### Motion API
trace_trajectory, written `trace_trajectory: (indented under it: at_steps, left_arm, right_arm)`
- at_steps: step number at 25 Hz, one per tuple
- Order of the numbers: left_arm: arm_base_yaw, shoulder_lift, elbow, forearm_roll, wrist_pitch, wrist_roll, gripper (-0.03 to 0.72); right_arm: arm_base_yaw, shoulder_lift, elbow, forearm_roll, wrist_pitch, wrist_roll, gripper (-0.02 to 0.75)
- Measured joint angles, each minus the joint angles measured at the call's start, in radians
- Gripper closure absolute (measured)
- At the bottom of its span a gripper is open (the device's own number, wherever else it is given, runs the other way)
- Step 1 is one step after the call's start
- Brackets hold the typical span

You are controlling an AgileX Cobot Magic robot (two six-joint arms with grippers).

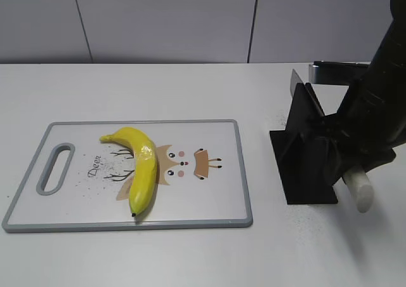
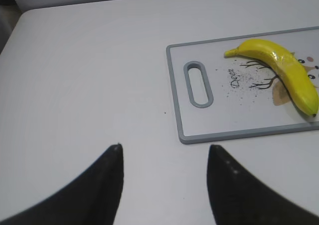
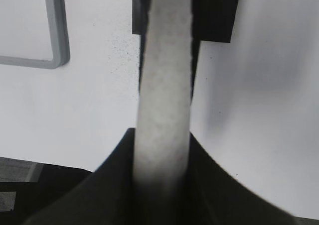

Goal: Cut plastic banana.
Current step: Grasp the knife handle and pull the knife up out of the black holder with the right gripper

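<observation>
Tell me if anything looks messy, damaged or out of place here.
Only small things: dark specks are scattered on the table beside the black knife stand. The banana looks whole.

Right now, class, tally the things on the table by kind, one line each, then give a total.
Banana: 1
Cutting board: 1
Black knife stand: 1
Knife with a white handle, held in the right jaws at the stand: 1
Total: 4
</observation>
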Motion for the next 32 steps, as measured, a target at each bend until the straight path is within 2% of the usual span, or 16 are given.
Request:
trace_trajectory:
  at_steps: [5, 15, 21, 24, 27, 32]
  left_arm:
    - [0.000, 0.000, 0.000, -0.001, 0.000, 0.000, 0.170]
    - [0.000, 0.000, 0.000, -0.001, 0.000, 0.000, 0.171]
    - [0.000, 0.000, -0.004, -0.001, -0.017, 0.000, 0.171]
    - [0.000, 0.006, -0.033, -0.001, -0.079, 0.000, 0.171]
    - [0.000, 0.079, -0.067, -0.001, -0.144, 0.000, 0.171]
    - [0.000, 0.371, -0.162, -0.009, -0.241, 0.034, 0.171]
  right_arm:
    - [0.000, -0.033, 0.000, 0.002, -0.001, 0.004, 0.575]
    - [0.002, -0.260, -0.005, 0.010, 0.002, -0.003, 0.578]
    - [0.002, -0.357, -0.076, -0.012, 0.007, -0.045, 0.578]
    - [0.002, -0.373, -0.136, -0.017, 0.011, -0.122, 0.578]
    - [0.002, -0.371, -0.184, -0.017, 0.013, -0.284, 0.578]
    - [0.002, -0.323, -0.248, -0.019, 0.028, -0.571, 0.578]
